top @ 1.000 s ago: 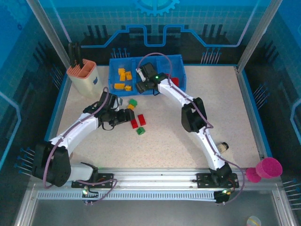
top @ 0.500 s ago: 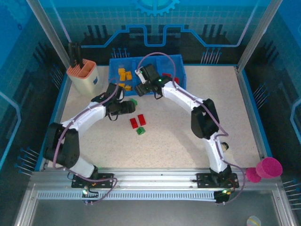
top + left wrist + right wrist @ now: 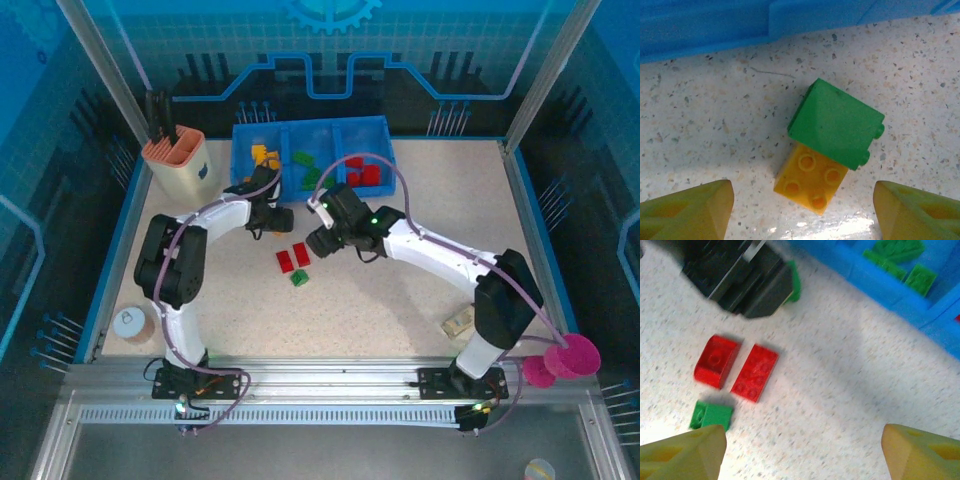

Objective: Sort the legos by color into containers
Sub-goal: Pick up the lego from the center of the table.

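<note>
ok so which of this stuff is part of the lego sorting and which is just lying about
Job: blue tray, two red bricks, small green brick, larger green brick, yellow brick touching it.
Lying about: beige holder, pink cup, small round object by the left arm, small pale object by the right arm.

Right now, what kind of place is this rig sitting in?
Probably an enclosed lab robot cell, not a home or factory line: aluminium frame posts, blue printed wall panels, and a speckled table with a mounting rail at its near edge.
</note>
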Controlling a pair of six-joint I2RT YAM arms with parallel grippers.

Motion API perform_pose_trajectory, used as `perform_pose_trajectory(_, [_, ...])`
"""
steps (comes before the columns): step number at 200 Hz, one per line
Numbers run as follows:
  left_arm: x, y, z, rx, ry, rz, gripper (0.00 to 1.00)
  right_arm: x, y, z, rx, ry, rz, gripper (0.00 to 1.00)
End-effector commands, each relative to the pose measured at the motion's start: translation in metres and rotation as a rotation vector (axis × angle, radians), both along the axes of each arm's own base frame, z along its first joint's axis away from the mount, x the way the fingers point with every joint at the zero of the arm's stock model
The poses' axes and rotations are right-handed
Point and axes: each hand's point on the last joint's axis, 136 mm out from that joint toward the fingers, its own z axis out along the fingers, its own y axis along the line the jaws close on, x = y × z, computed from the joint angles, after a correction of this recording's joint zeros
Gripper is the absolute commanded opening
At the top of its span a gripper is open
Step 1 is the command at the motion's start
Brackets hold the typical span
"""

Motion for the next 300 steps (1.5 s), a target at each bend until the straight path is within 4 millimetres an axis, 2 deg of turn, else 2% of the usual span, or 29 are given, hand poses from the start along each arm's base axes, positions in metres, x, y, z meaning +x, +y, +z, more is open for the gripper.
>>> perform_pose_trajectory(1, [0.008,-0.006,-0.002,0.006,0.003,-0.036,0.74,-0.033,0.002,-0.016,0.015,0.098,0.008,0.82])
perform_pose_trajectory(32, [0.005,-0.009,-0.01,0.002,0.054,-0.044,0.71,-0.062,0.016,-0.04,-0.009,0.184,0.043,0.82])
perform_pose_trajectory(57, [-0.002,-0.012,-0.017,-0.016,0.085,-0.051,0.68,-0.07,0.029,-0.047,-0.003,0.21,0.073,0.82])
perform_pose_trajectory(96, [-0.012,-0.015,-0.029,-0.026,0.128,-0.055,0.67,-0.071,0.044,-0.048,0.025,0.221,0.096,0.82])
perform_pose_trajectory(121, [-0.016,-0.016,-0.033,-0.025,0.153,-0.059,0.59,-0.072,0.048,-0.049,0.026,0.224,0.102,0.82])
perform_pose_trajectory(169, [-0.027,-0.022,-0.047,-0.06,0.222,-0.069,0.55,-0.07,0.047,-0.048,0.014,0.206,0.105,0.82])
perform_pose_trajectory(228, [-0.044,-0.019,-0.058,-0.037,0.278,-0.058,0.4,-0.069,0.046,-0.055,0.0,0.194,0.125,0.83])
perform_pose_trajectory(237, [-0.048,-0.018,-0.057,-0.03,0.285,-0.057,0.36,-0.068,0.046,-0.056,0.004,0.197,0.128,0.83])
perform_pose_trajectory(264, [-0.053,-0.013,-0.047,-0.012,0.269,-0.042,0.31,-0.066,0.049,-0.06,0.024,0.214,0.141,0.83])
perform_pose_trajectory(300, [-0.05,-0.011,-0.015,-0.006,0.217,-0.035,0.3,-0.066,0.055,-0.067,0.04,0.228,0.164,0.83])
